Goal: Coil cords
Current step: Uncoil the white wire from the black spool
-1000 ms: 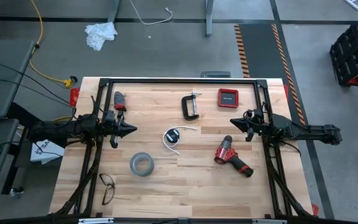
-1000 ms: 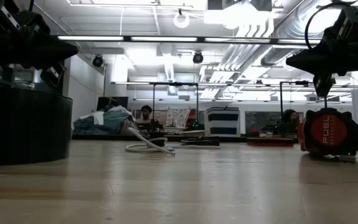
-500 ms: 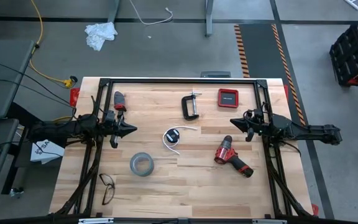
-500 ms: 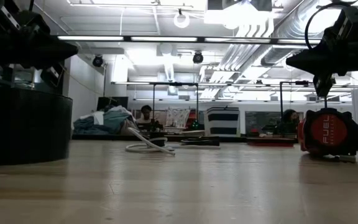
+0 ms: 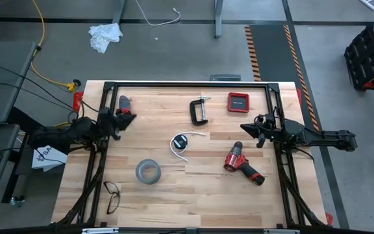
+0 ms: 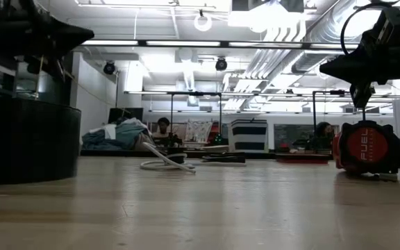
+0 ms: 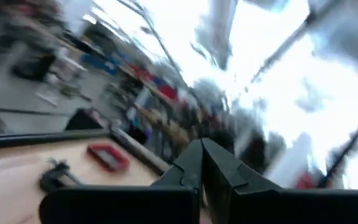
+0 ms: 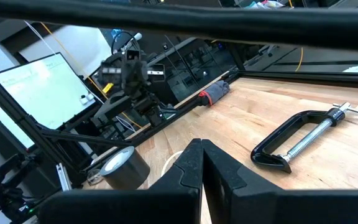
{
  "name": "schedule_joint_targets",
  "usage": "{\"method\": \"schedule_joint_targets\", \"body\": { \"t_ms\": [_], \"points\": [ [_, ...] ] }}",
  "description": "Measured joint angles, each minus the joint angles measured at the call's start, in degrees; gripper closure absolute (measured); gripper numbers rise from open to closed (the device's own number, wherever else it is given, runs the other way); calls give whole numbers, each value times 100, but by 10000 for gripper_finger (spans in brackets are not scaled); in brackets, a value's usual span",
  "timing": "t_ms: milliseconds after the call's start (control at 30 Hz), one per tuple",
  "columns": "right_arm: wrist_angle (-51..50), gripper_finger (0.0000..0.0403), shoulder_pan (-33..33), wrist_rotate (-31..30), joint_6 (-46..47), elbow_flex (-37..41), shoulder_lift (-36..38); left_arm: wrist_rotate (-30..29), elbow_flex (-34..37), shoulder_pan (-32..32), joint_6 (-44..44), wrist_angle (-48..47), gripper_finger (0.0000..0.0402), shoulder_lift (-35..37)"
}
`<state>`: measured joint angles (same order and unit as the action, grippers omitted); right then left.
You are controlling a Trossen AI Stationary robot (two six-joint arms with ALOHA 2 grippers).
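high view, cord: the white cable with its black disc (image 5: 180, 143) lies near the middle of the counter (image 5: 174, 208), already loosely looped, one tail running off right and far toward the C-clamp (image 5: 199, 110).
high view, left gripper (image 5: 124, 117): tucked at the left edge beside the red-handled tool (image 5: 123, 104), with the cord to its right and a little nearer the front edge.
high view, right gripper (image 5: 244, 127): over the right part of the counter, just far of the red drill (image 5: 242, 163); the cord lies to its left.
high view, nearer arm: the two look about equally far from the cord, the left perhaps slightly closer.
low view, cord: a white loop (image 6: 164, 164) flat on the counter at mid-depth, with both arms raised above it.
left wrist view, left gripper (image 7: 202, 163): fingers pressed together and holding nothing; its camera points away from the cord, at the far edge and the room.
right wrist view, right gripper (image 8: 201, 163): fingers together and empty; the grey tape roll (image 8: 120, 165) and the clamp lie ahead, with a sliver of white cable (image 8: 171, 163) just beyond the fingertips.
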<state>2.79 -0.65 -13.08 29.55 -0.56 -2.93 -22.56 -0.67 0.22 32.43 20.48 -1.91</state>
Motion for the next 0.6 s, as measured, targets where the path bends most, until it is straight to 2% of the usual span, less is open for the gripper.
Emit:
{"method": "schedule_joint_targets", "body": {
  "t_ms": [67,167,233,367,467,600],
  "points": [
    [-1,402,-1,0,0,-1,0,-115,-149,123,300,389,401,-315],
    [0,402,0,0,-1,0,-1,513,-807,355,678,-44,401,-1183],
    [-1,402,-1,0,-1,-1,-1,1034,-1364,510,917,-611,401,-2005],
    [-1,402,-1,0,-1,-1,1,2490,-2582,851,573,-1643,401,-3625],
    [-1,402,0,0,1,-1,-1,3525,-3180,1060,437,-1836,401,-4551],
    [12,402,-23,-125,-99,-1,-9,3986,-3700,1150,1048,-1588,401,-5406]
  ]
}}
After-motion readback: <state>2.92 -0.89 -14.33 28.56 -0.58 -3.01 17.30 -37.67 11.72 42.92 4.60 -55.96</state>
